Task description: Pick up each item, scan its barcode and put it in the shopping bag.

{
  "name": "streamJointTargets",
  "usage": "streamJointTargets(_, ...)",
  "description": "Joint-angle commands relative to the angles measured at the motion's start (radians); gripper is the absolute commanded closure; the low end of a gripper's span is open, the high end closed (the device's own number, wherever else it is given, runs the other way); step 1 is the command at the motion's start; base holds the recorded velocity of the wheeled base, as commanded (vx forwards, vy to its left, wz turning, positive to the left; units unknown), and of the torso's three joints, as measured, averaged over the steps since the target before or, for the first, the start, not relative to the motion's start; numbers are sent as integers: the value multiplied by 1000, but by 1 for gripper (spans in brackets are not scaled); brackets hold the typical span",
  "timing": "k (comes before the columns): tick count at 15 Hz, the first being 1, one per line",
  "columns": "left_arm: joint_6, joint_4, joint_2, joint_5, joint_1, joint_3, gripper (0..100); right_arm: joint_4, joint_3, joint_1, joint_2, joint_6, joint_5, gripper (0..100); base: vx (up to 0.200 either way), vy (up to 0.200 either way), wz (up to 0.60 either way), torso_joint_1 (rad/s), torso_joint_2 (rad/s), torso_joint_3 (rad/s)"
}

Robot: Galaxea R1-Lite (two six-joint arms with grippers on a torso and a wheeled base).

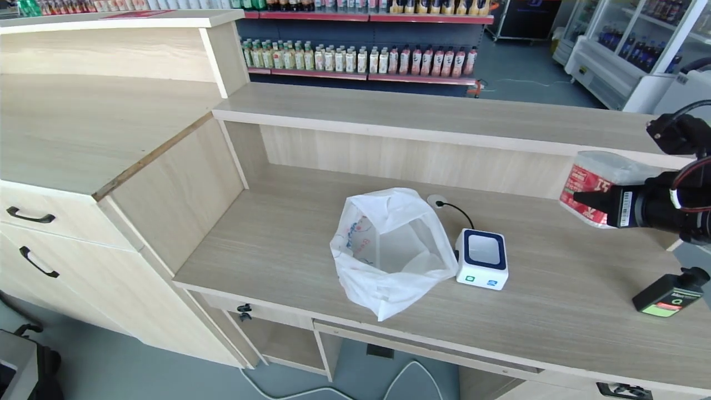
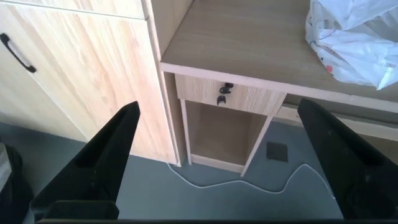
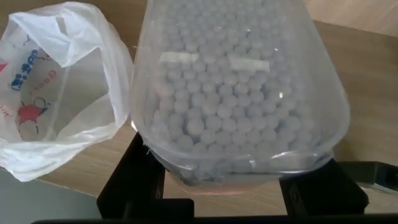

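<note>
Above the counter's (image 1: 555, 289) right end, our right gripper (image 1: 591, 200) is clamped on the bead tub (image 1: 602, 166). It is held high, likely to carry it left to the scanner (image 1: 483, 258) just beside the open shopping bag (image 1: 389, 250). We judge that path open. Our left gripper (image 2: 214, 115) hangs spread apart higher than the counter's front edge.

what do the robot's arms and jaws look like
The right arm is black and roughly cylindrical at the wrist. It has a white barcode-style sticker and a white ring with thin red wire beside it, and a black cable arcs above. The left arm's jaws are two plain matte black wedges tapering toward their tips.
</note>
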Motion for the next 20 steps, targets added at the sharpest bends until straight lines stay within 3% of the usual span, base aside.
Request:
streamJointTargets(1, 0, 0, 0, -1, 0, 0, 0, 27, 7, 4, 10, 3, 6, 100, 0, 0, 0, 0, 0, 0)
streamJointTargets(3, 0, 0, 0, 0, 0, 0, 0, 29, 9, -2, 27, 37, 9, 100, 0, 0, 0, 0, 0, 0)
streamJointTargets(8, 0, -2, 0, 0, -2, 0, 0, 81, -49, 1, 76, 359, 118, 100, 0, 0, 0, 0, 0, 0)
streamJointTargets(10, 1, 0, 0, 0, 0, 0, 0, 119, -71, 1, 97, 429, 121, 100, 0, 0, 0, 0, 0, 0)
streamJointTargets(11, 1, 0, 0, 0, 0, 0, 0, 151, -88, -7, 145, 529, 117, 100, 0, 0, 0, 0, 0, 0)
streamJointTargets(18, 0, 0, 0, 0, 0, 0, 0, 168, -106, -51, 261, 626, 113, 100, 0, 0, 0, 0, 0, 0)
streamJointTargets(20, 1, 0, 0, -1, 0, 0, 0, 173, -152, -33, 298, 735, 113, 100, 0, 0, 0, 0, 0, 0)
